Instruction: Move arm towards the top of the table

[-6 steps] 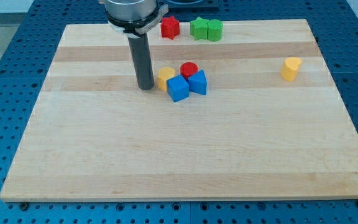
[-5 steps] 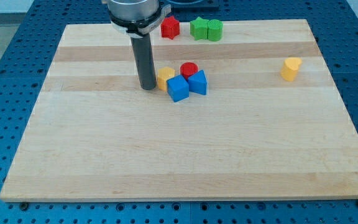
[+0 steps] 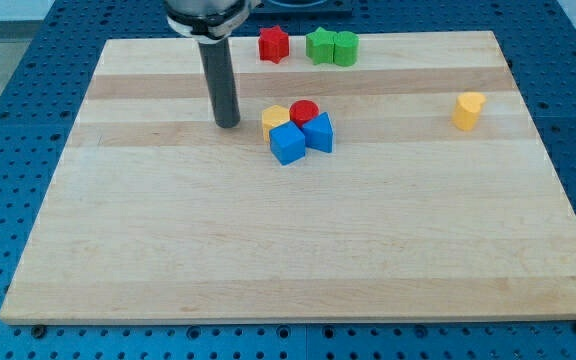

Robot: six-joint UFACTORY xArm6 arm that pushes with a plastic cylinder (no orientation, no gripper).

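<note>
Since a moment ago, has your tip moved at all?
Yes. My tip has slid toward the view's top and slightly left, away from the yellow block in the middle cluster; a gap now shows between them.

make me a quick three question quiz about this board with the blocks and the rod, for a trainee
1. True or false: my tip touches the yellow block in the cluster.
2. How many blocks sit along the board's top edge?
3. Which block stands alone at the view's right? A) blue cube B) yellow block C) red cylinder

Key:
1. False; the tip stands apart, to the view's left of the cluster.
2. Three: the red block and two green blocks.
3. B, the lone yellow block.
</note>
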